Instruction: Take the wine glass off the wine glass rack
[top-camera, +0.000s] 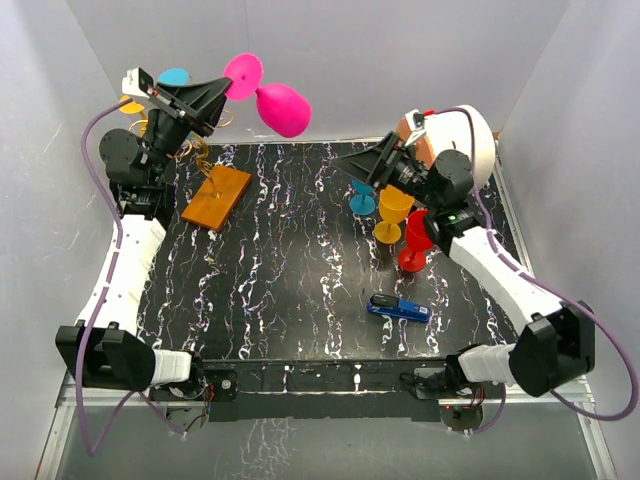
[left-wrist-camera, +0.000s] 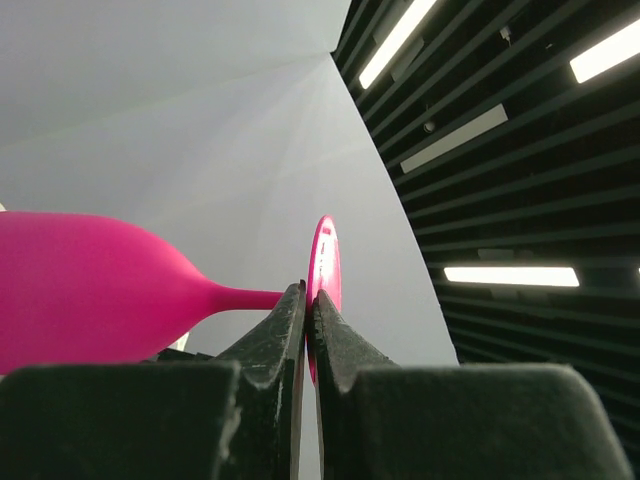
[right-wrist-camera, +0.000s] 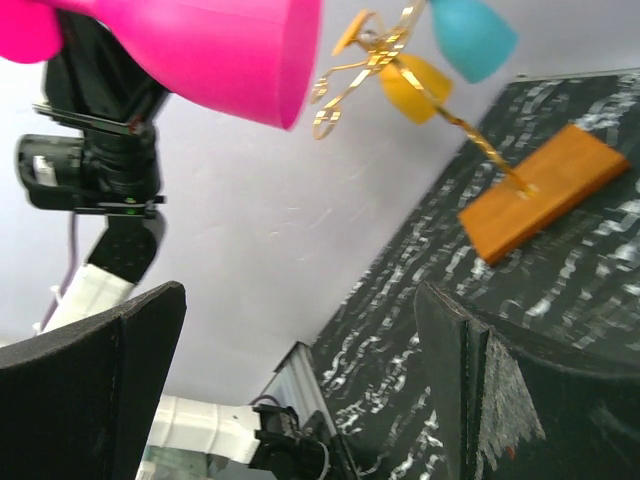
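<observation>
Near far-left corner of black marbled table (top-camera: 300, 300): gold wire rack (top-camera: 216, 196) on orange base, partly hidden by left arm (top-camera: 125, 255). Clear of it, sideways in air: matte pink wine glass (top-camera: 283, 108), foot's rim pinched in left gripper (left-wrist-camera: 310, 296), foot half hidden. Spread wide, empty: right gripper (right-wrist-camera: 300, 300).

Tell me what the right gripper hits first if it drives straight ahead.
Likely only the wall: the right gripper aims under the pink wine glass, beside the wine glass rack. Depth unclear.
</observation>
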